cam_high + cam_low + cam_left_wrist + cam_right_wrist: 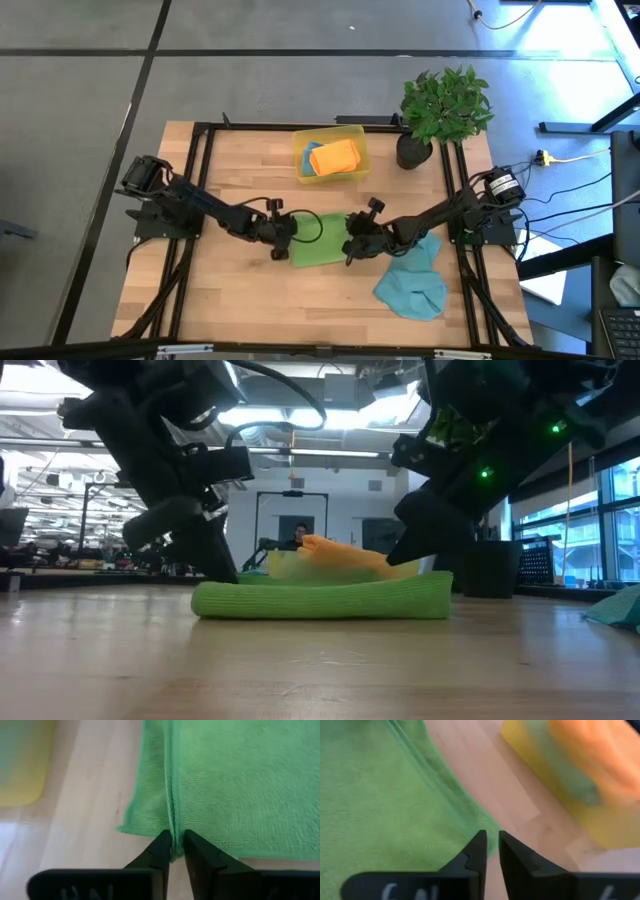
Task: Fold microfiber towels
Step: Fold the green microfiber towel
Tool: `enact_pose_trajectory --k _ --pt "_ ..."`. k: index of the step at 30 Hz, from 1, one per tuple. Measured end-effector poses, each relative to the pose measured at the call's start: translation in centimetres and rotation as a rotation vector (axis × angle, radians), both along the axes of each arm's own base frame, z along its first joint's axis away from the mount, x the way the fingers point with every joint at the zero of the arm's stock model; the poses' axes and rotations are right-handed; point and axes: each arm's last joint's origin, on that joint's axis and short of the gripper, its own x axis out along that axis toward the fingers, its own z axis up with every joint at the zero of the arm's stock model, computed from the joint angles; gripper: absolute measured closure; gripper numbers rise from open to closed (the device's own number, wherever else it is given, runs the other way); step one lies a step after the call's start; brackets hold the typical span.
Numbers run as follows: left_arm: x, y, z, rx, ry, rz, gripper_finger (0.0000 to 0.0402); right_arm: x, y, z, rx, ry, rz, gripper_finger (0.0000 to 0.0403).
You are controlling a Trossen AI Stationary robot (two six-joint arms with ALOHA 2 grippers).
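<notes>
Bare desk [320, 670] fills the foreground of the low view; behind it the green towel [322, 598] lies folded at frame centre. High view, left to right: my left gripper [288, 236] sits at the towel's left edge, jaws nearly together with the folded edge pinched between them. My right gripper [349, 247] sits at its right edge, jaws a narrow slit apart, the towel's corner at their tips. A teal towel [413, 282] lies crumpled lower right. Upper centre, the yellow bin [355, 135] holds an orange towel [334, 157].
</notes>
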Motion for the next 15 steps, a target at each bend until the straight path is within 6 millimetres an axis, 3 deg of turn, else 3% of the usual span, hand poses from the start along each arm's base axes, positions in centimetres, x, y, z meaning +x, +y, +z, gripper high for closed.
enact_pose_trajectory --k 10,15 --pt "-0.3 0.8 1.6 0.092 -0.057 0.057 0.0301 -1.0 -0.1 0.4 -0.056 0.054 -0.028 0.029" --pt "-0.8 0.5 3.6 0.08 -0.125 0.049 0.0296 -1.8 1.5 2.0 -0.079 0.05 0.069 0.0286"
